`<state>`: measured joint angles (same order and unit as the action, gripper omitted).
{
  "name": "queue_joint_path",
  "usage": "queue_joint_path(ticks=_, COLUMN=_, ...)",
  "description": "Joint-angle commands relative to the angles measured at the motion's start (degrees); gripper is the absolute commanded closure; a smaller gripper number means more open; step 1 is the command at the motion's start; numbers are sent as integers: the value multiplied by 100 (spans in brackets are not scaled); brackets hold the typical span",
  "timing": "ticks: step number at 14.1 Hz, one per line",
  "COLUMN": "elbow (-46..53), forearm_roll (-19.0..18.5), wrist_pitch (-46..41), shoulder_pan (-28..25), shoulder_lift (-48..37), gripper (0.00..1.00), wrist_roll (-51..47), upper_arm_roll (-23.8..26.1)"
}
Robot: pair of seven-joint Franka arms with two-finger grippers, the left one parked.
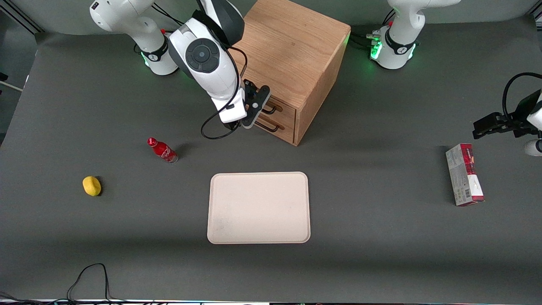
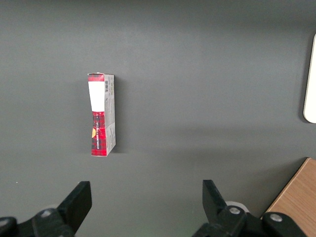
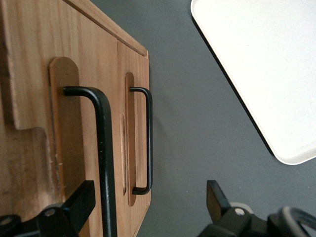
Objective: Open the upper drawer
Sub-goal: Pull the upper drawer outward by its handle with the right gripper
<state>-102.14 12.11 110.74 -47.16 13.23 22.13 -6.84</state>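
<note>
Black fingers of the gripper [image 3: 148,207] stand apart, one to either side of the upper drawer's handle [image 3: 101,148], and nothing is yet clamped between them. In the front view the gripper [image 1: 258,111] sits directly in front of the cabinet [image 1: 292,55], at the height of the higher of its two drawers. The open spread appears set so the fingers can straddle the wire handle before closing. The upper drawer [image 3: 29,74] appears shut or very nearly so, its front about level with that of the lower drawer [image 3: 133,64], whose matching handle [image 3: 147,138] hangs clear of the fingers. I judge the grasp not yet made and the pull not begun. Nearer the front camera than the cabinet lies a pale tray [image 1: 258,207]. A red bottle [image 1: 162,150] and a yellow object [image 1: 92,186] lie toward the working arm's end of the table [image 1: 381,245], well apart from the cabinet; a red and grey carton [image 1: 464,174] lies toward the parked arm's end.
</note>
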Motion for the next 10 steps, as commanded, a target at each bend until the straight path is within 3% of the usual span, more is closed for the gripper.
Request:
queue_joint_path(ticks=1, elbow=1, forearm_roll=116, wrist_pitch=132, shoulder_pan=-4, shoulder_lift=188, gripper=0, wrist_roll=213, upper_arm_roll=-72)
queue_joint_path(ticks=10, elbow=19, forearm_roll=72, wrist_pitch=325, shoulder_pan=5, shoulder_lift=356, gripper=0, wrist_roll=204, upper_arm_roll=-257)
